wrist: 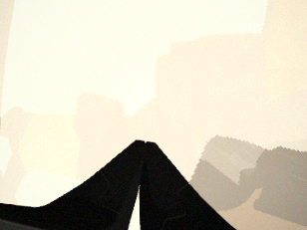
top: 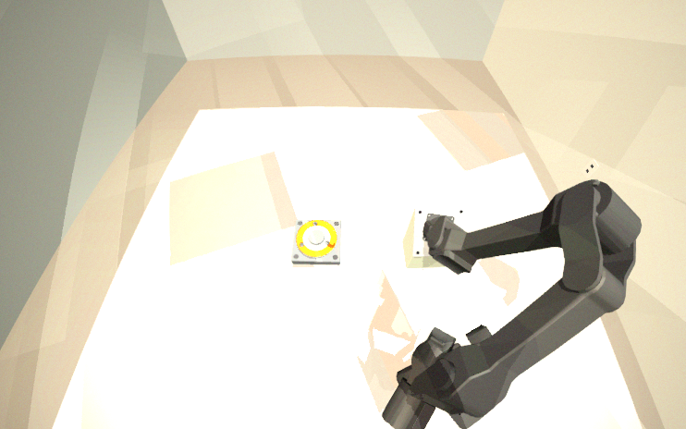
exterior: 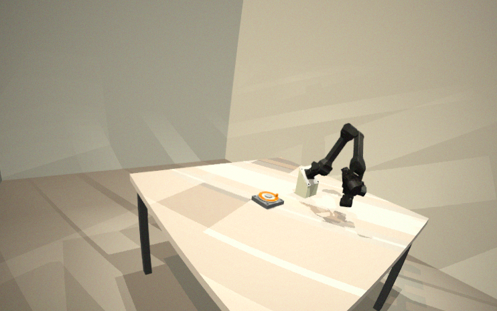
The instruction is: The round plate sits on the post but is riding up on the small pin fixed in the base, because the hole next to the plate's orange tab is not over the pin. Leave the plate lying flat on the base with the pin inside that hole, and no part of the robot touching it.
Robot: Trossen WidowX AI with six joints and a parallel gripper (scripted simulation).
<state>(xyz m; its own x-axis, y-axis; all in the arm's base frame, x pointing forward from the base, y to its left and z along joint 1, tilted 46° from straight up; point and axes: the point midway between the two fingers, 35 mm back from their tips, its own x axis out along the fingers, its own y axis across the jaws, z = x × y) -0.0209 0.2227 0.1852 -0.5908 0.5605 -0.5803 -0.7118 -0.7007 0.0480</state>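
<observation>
The round plate [top: 299, 238] [exterior: 260, 196], a yellow-orange ring with a pale middle, sits around the pale post [top: 316, 236] [exterior: 268, 196] on the square grey base [top: 315, 261] [exterior: 258, 201]. Its orange tab [top: 331, 245] [exterior: 276, 195] points to the lower right in the top view and to the right in the exterior view. Small dark spots show on the ring. The pin cannot be made out, and whether the plate is tilted is too small to tell. My gripper [wrist: 144, 149] is shut and empty, with its fingertips together, well away from the plate and not touching it.
The arm's pale mounting block [top: 418, 234] [exterior: 303, 189] stands to the right of the base. The folded arm [top: 580, 245] [exterior: 358, 150] reaches out above the table's right part. The table's edge [exterior: 420, 228] lies beyond the arm in the exterior view.
</observation>
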